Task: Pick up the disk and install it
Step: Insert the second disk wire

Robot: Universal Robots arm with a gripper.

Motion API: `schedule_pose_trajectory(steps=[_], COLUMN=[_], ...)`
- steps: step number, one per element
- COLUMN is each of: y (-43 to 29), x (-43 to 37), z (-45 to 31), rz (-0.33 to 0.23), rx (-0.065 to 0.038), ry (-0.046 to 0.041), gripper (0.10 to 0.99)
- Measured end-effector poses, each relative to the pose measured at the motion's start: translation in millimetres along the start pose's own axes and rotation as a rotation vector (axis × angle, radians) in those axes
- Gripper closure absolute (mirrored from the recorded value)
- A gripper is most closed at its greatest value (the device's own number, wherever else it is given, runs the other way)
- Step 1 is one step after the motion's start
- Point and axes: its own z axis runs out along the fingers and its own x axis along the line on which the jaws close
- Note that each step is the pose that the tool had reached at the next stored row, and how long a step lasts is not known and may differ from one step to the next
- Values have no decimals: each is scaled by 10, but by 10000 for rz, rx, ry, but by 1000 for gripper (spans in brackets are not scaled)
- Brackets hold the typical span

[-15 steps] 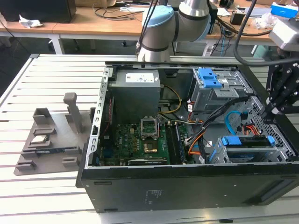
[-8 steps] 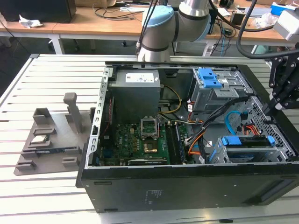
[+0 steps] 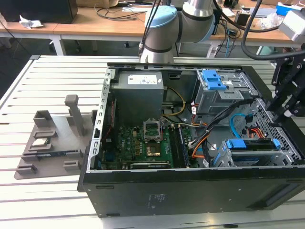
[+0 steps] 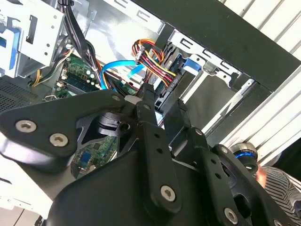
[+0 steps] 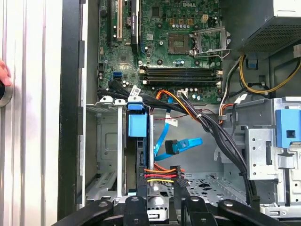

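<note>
The disk [image 3: 250,145] sits on edge in the lower drive cage [image 3: 286,156] at the exterior view's right end of the open computer case, its blue bracket uppermost. In the first wrist view the disk [image 5: 138,126] shows edge-on with its blue tab in the cage slot. In the second wrist view the disk [image 4: 190,64] lies just past the fingertips. My gripper [image 3: 287,113] hangs above that end of the case, over the disk's cable end. In both wrist views the gripper [image 5: 161,188] [image 4: 162,101] is open, its fingers a little apart and holding nothing.
A multicoloured power cable [image 5: 162,175] and a blue data cable [image 5: 181,145] lie loose beside the cage. A second cage with a blue tab [image 3: 214,81] stands behind. A grey fixture [image 3: 52,138] lies on the slatted table. A person's hand [image 5: 3,75] rests outside the case.
</note>
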Motion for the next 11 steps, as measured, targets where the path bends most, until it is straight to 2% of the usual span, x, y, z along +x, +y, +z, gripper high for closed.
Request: schedule_pose_trajectory(steps=[4,6,8,10,11], y=[33,132,201,330,355], x=[-24,-68,-78,-94,-92], z=[16,69,108,176,201], rz=[-1,0,-1,-3,-11], rx=[0,0,0,0,0], ry=[1,0,-1,0,1], gripper=[725,725,725,725,725])
